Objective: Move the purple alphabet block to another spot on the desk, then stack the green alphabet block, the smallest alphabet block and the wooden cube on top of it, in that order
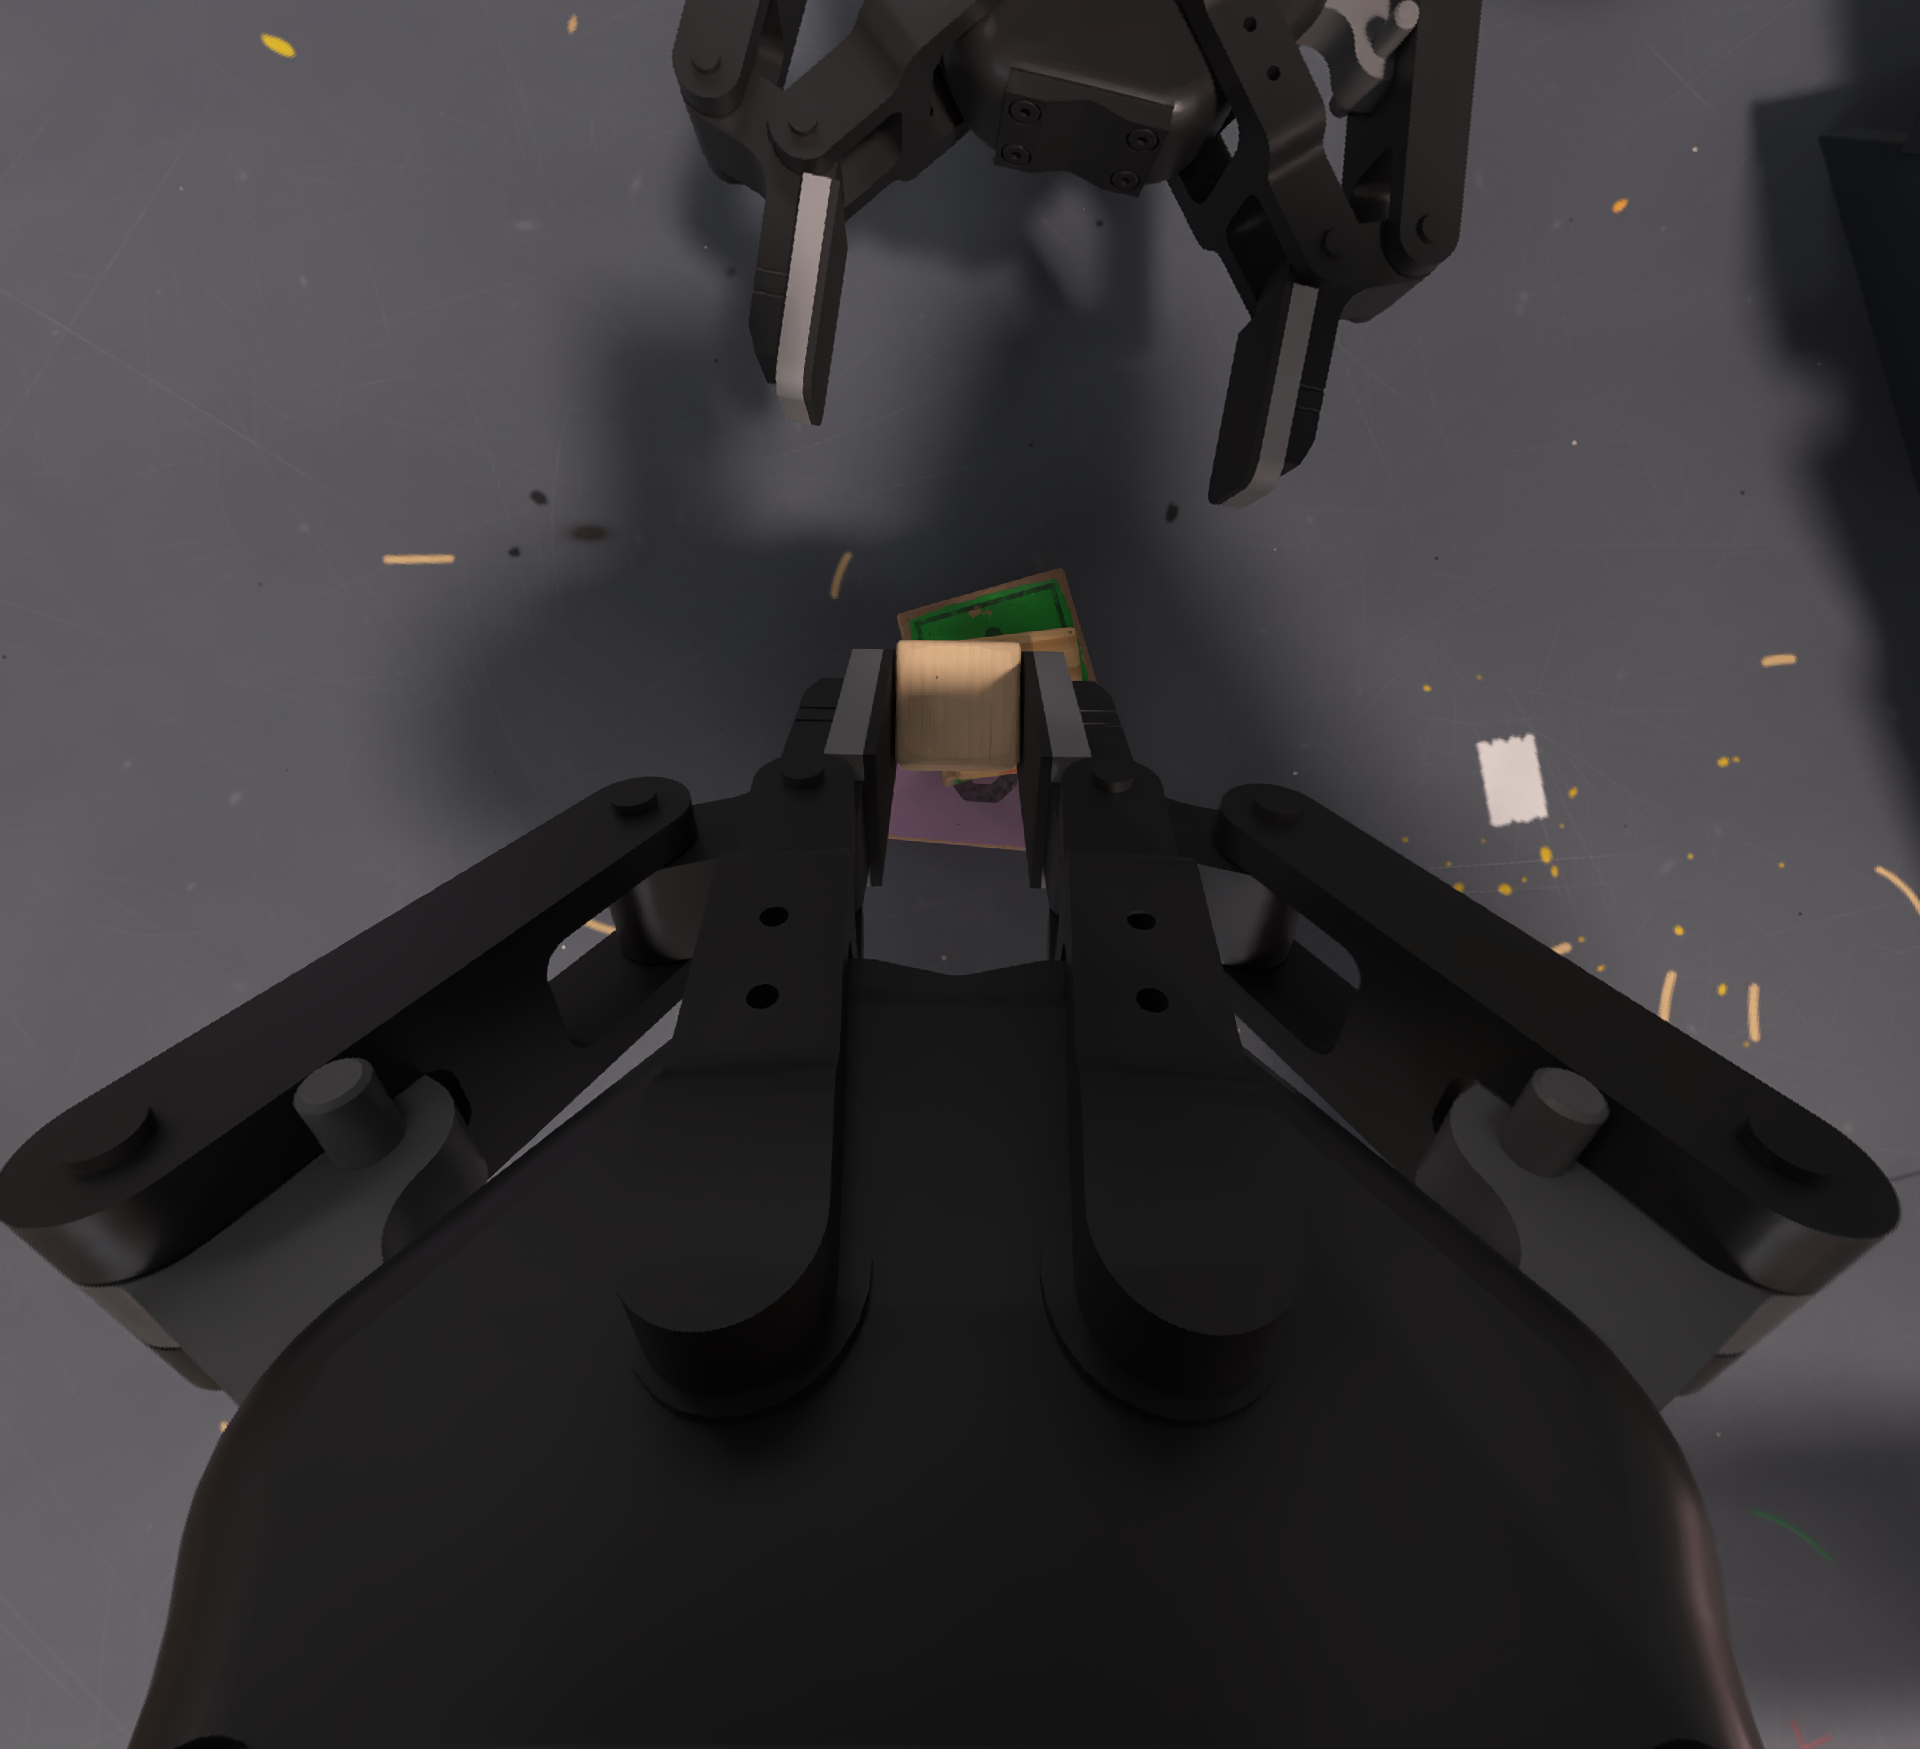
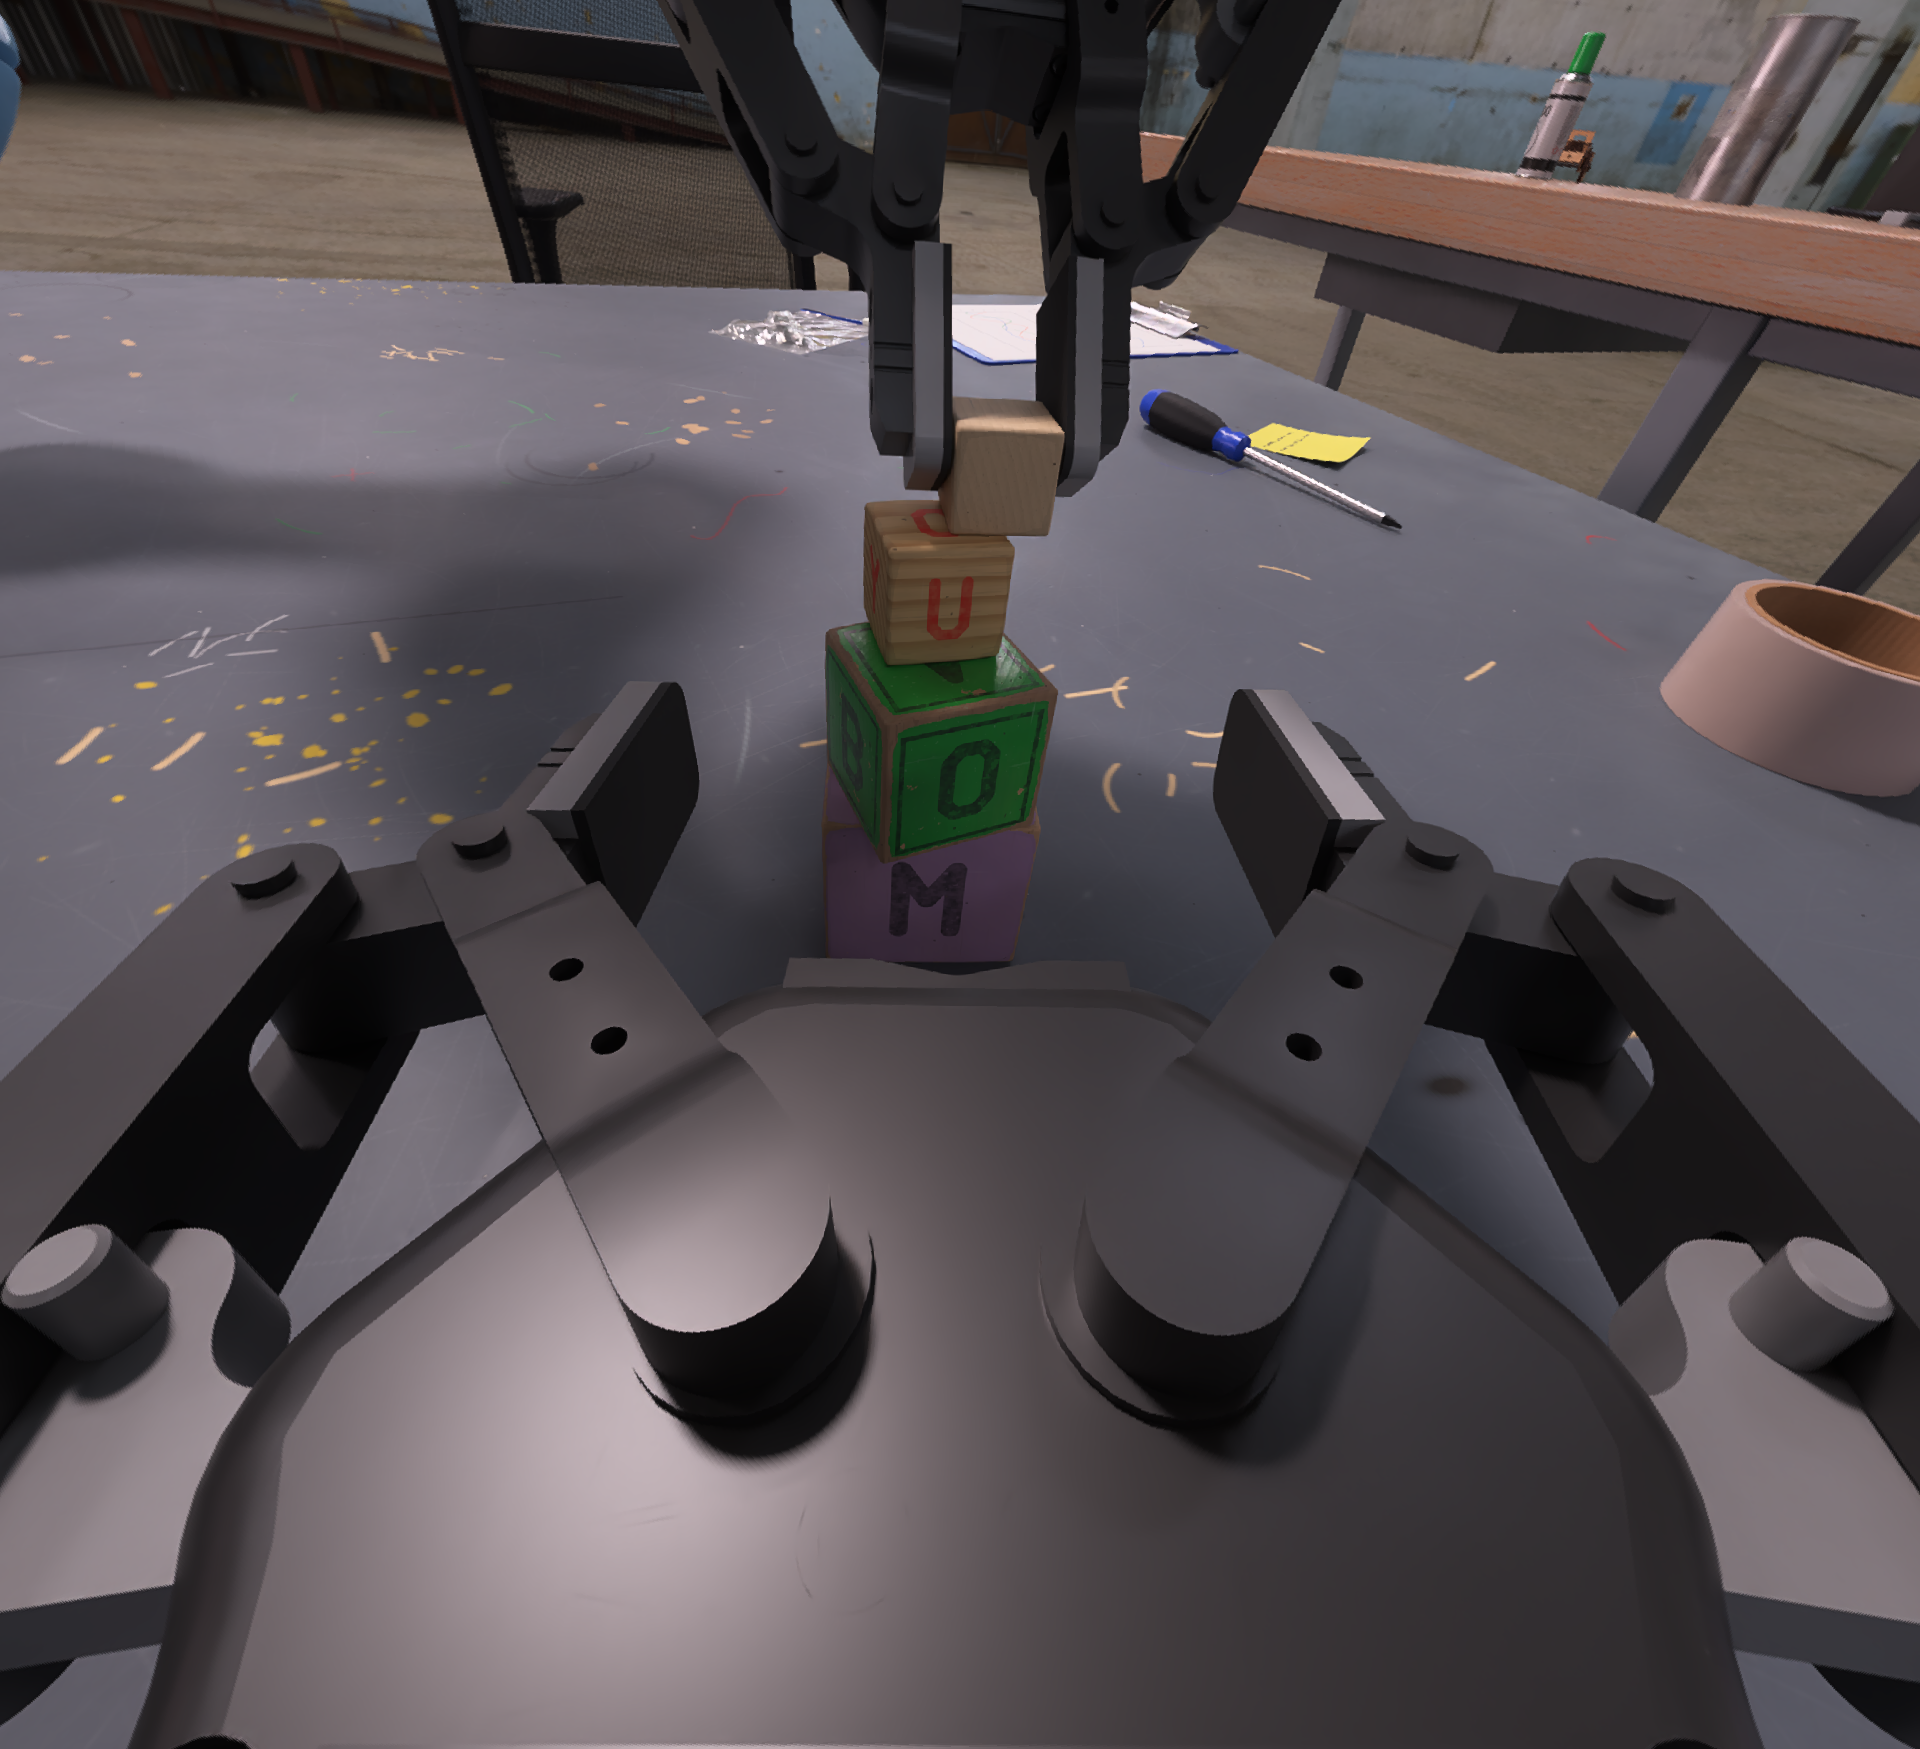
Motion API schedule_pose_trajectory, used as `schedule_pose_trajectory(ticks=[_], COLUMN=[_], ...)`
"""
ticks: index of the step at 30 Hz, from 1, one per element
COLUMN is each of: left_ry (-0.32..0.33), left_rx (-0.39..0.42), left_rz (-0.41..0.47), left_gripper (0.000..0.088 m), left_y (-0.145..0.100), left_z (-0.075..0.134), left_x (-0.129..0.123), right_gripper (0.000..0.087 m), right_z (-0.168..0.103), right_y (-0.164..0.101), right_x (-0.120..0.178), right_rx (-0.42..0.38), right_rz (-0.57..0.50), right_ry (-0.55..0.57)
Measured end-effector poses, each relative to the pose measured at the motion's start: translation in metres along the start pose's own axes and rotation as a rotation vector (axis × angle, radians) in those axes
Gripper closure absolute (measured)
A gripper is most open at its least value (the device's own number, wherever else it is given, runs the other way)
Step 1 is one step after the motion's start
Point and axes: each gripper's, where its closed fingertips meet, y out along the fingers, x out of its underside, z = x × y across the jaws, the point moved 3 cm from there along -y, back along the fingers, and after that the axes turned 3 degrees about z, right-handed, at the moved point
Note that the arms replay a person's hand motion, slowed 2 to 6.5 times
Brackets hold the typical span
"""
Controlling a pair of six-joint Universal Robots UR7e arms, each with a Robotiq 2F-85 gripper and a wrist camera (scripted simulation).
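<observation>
The left tool was clamped on the wooden cube, pointing straight down over the stack. In the right wrist view the cube hung tilted at the top of the stack, its lower left corner at or just above the top of the small block; whether it touched could not be told. That small block sat on the green block, set toward its left rear, and the green block sat skewed on the purple block, which stood on the grey bench. The right tool was low beside the stack, its fingers spread apart and empty, with the stack ahead of them. A screwdriver and a tape roll lay off to the right.
</observation>
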Motion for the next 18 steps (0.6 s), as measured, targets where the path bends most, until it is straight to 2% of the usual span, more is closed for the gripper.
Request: schedule_pose_trajectory(ticks=[12,18], left_ry=[-0.006,-0.010], left_rx=[0.004,0.010], left_rz=[0.003,0.038], left_gripper=[0.0538,0.0385], left_y=[-0.0016,-0.0052], left_z=[0.0002,0.0012], left_x=[0.0009,-0.0006], right_gripper=[0.0020,0.0020], right_z=[-0.0002,-0.0001], right_y=[0.0000,-0.0001], right_x=[0.0001,0.0000], right_rx=[-0.001,0.000], right_rz=[0.000,0.001], right_ry=[0.000,0.000])
